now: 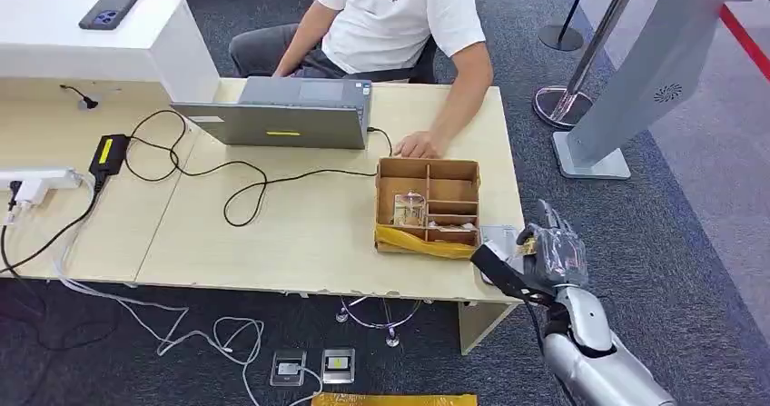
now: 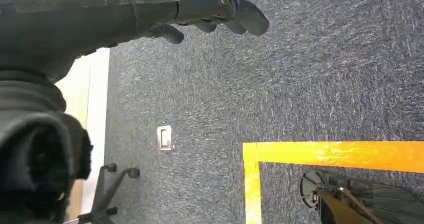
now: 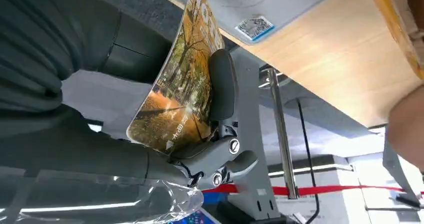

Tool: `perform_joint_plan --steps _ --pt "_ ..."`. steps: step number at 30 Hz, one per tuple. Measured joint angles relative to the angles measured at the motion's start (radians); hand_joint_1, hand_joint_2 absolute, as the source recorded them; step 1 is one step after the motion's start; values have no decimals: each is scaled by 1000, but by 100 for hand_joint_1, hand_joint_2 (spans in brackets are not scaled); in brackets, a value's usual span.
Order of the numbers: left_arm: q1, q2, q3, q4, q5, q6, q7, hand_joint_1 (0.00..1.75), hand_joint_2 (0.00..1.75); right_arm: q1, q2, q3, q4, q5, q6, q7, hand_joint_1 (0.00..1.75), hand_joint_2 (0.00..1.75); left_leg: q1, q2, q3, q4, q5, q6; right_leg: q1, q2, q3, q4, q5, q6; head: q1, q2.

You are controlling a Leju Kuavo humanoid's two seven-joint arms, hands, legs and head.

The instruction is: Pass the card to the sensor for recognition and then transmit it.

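Beside table edge (image 1: 363,290), right hand (image 1: 547,253) holds card (image 3: 182,83)

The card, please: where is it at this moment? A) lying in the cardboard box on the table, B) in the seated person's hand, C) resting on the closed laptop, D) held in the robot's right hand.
D: the right wrist view shows the card, printed with an autumn tree scene, pinched and bent in the right hand; in the head view that hand is at the table's corner.
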Motion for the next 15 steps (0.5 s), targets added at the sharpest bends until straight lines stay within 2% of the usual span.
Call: perform_joint_plan --steps 5,15 --pt "0 -1 0 0 1 0 0 0 0 -5 8 0 0 7 1 -5 175 175 0 0 0 0 0 0 0 0 0 0 0 0 0 0" --pt "0 -3 0 0 3 -7 0 0 0 -8 27 7 5 -15 138 2 175 175 0 0 0 0 0 0 0 0 0 0 0 0 0 0"
